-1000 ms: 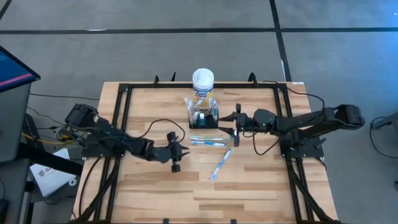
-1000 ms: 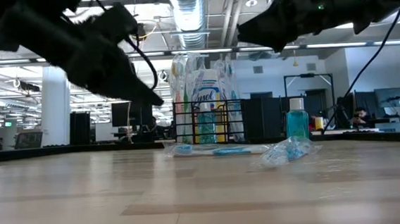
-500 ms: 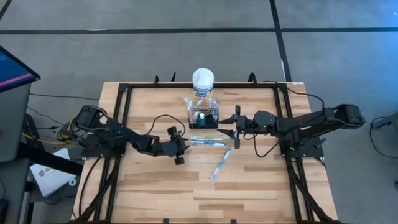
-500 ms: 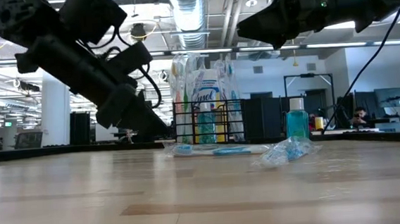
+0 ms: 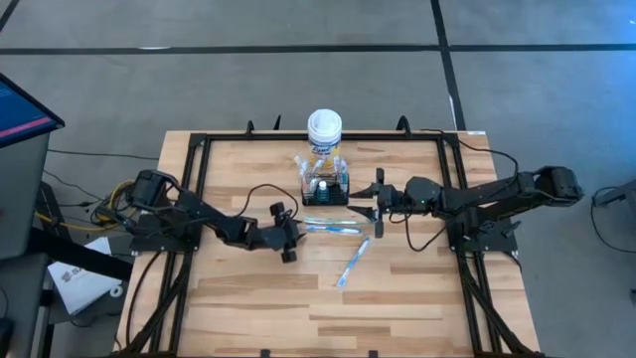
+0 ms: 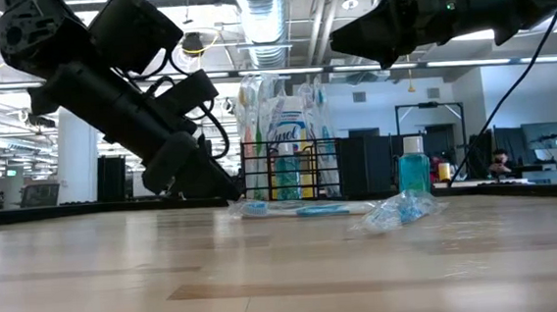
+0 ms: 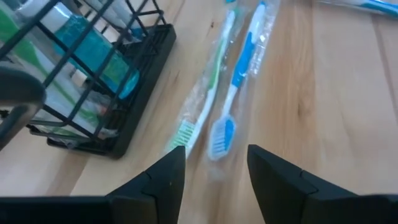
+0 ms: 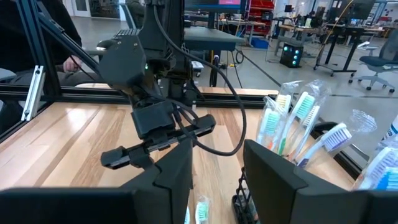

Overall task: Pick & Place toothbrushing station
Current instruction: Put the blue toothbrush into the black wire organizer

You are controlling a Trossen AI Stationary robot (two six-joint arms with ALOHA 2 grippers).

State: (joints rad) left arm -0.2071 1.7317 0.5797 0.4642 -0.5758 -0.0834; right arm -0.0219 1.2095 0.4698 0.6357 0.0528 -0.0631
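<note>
On the wooden table (image 5: 248,298), the left gripper (image 5: 284,232) sits low with its fingers spread and nothing between them. Just ahead of it lie two wrapped toothbrushes (image 7: 231,93); beyond those and to one side stands the toothbrushing station (image 5: 325,185), stuffed with brushes, against a yellow canister (image 5: 324,131). Across from it the right gripper (image 5: 376,203) hovers beside the station, parted, seemingly empty, though its tips are hard to make out. A third wrapped brush (image 5: 352,262) lies apart.
</note>
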